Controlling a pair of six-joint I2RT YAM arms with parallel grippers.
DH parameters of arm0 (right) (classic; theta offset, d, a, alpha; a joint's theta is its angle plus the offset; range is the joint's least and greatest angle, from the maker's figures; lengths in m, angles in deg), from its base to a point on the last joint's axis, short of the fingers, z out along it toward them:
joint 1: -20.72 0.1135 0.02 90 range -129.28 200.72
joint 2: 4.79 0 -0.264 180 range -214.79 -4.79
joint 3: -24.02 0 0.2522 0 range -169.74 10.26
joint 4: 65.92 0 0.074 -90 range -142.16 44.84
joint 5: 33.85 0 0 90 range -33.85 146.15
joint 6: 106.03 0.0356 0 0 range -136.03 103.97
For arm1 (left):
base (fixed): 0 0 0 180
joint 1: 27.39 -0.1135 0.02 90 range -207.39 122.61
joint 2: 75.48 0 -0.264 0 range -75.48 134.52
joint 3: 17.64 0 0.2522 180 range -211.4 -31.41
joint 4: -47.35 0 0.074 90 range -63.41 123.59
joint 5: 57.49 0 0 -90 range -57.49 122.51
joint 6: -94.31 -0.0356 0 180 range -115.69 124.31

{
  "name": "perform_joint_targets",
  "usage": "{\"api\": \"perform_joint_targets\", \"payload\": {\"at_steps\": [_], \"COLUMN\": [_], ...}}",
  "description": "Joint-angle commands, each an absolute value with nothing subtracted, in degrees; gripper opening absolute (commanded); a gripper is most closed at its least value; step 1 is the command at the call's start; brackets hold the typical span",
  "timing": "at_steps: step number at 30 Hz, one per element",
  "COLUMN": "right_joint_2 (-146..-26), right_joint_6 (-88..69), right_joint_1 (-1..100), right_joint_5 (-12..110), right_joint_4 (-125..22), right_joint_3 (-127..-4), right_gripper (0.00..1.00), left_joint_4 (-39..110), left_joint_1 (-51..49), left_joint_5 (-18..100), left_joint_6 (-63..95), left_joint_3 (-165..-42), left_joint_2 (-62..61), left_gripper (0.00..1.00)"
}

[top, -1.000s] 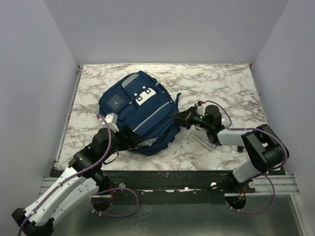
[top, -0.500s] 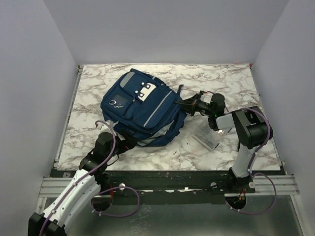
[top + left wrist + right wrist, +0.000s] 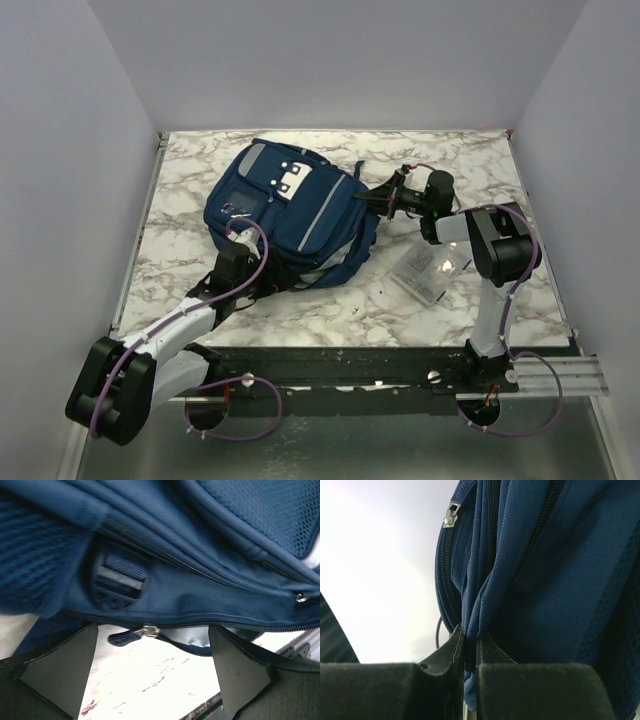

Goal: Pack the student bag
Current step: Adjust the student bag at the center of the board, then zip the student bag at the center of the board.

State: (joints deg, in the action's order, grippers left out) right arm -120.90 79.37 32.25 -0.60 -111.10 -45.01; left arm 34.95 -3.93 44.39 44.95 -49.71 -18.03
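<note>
The student bag (image 3: 290,205) is a navy backpack with grey stripes and white clips, lying on the marble table. My right gripper (image 3: 376,196) is at its right side, shut on a fold of its navy fabric (image 3: 480,605); the jaws pinch the fold tightly. A silver zipper pull (image 3: 451,515) shows above. My left gripper (image 3: 266,286) is at the bag's near edge, open and holding nothing. In the left wrist view the bag (image 3: 200,585) hangs just above the spread fingers (image 3: 60,667), with a zipper pull (image 3: 146,631) between them.
A clear plastic pouch (image 3: 428,270) lies on the table right of the bag, below the right arm. The marble table (image 3: 470,170) is bordered by grey walls at the back and sides. The table's near edge (image 3: 200,711) shows under the left gripper.
The bag's right side has shifted toward the back with my right gripper holding it. My left arm has reached forward to the bag's near edge.
</note>
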Motion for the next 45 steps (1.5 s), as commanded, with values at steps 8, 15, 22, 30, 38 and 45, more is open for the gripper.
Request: {"api": "perform_joint_targets", "payload": {"at_steps": [8, 15, 22, 30, 38, 45], "right_joint_2": [-117.66, -106.94, -98.92, -79.78, -64.05, -66.00], "right_joint_6": [63.42, 37.13, 30.00, 21.86, 14.83, 18.98], "right_joint_1": [31.73, 32.62, 35.64, 43.51, 50.48, 66.75], "right_joint_5": [0.33, 9.86, 13.74, 34.15, 39.93, 43.73], "right_joint_4": [-105.54, -74.25, -66.96, -58.02, -52.85, -67.18], "right_joint_3": [-46.44, -45.85, -39.15, -29.11, -24.02, -19.15], "right_gripper": [0.32, 0.51, 0.53, 0.63, 0.69, 0.52], "left_joint_4": [45.14, 45.10, 45.11, 44.87, 41.89, 24.67], "left_joint_1": [-3.99, -4.01, -3.92, -3.92, -4.01, -4.98], "left_joint_5": [58.35, 58.26, 59.05, 59.42, 60.69, 51.51], "left_joint_6": [41.66, 42.94, 43.82, 44.36, 47.14, 49.60], "left_joint_3": [-50.44, -48.56, -47.66, -47.35, -45.00, -49.27], "left_joint_2": [-15.10, -15.45, -15.30, -14.94, -21.47, -33.15], "left_gripper": [0.63, 0.37, 0.32, 0.25, 0.51, 0.65]}}
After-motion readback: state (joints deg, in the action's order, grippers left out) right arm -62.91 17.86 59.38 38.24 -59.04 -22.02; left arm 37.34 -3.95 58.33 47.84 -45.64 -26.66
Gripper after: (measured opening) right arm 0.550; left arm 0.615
